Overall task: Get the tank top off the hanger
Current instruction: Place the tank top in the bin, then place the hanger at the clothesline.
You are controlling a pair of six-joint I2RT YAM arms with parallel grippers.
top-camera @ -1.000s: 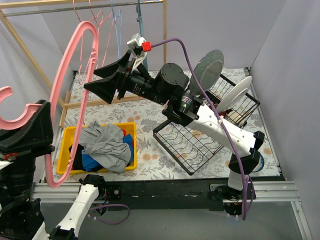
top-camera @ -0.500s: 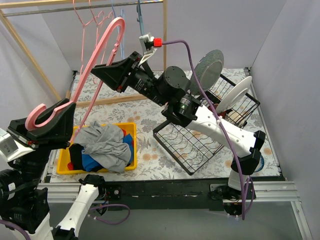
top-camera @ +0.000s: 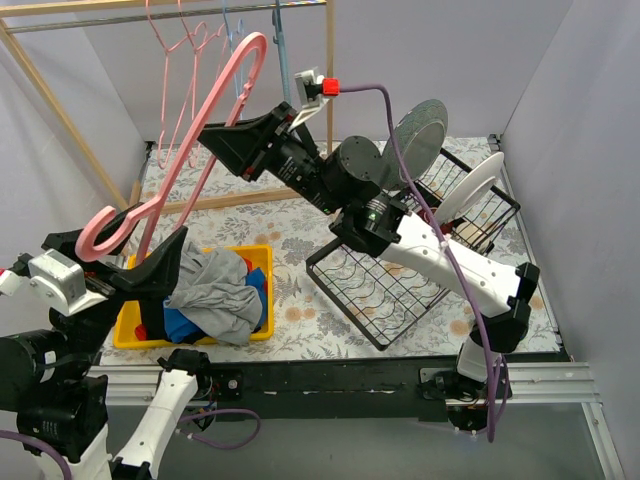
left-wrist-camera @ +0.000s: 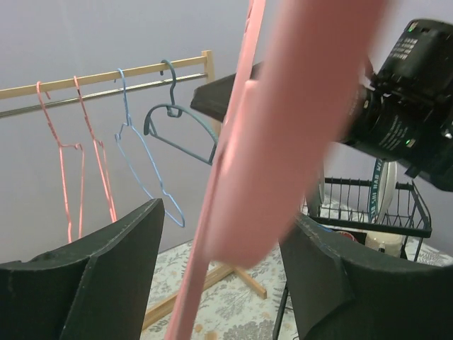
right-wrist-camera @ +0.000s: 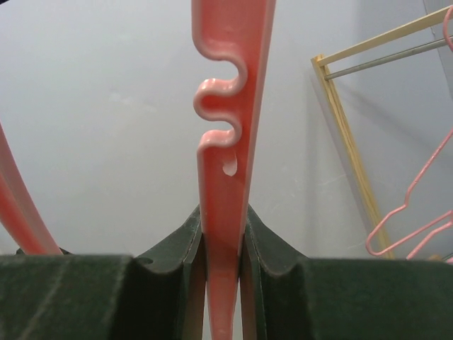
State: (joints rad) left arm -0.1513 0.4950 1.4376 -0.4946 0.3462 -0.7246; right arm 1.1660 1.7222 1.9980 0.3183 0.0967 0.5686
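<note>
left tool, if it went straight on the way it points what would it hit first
The pink hanger: it crosses the gap between the left tool's open fingers, right in its line. Behind that comes the right tool, shut on the same hanger, though depth there is unclear.

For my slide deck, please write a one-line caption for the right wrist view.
Right gripper clamped on the pink hanger, with the wooden rack in the background.

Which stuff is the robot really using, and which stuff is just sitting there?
Job: pink hanger, right tool gripping it, left tool open, grey garment in yellow bin.
Lying about: wire rack, plates, spare hangers.
</note>
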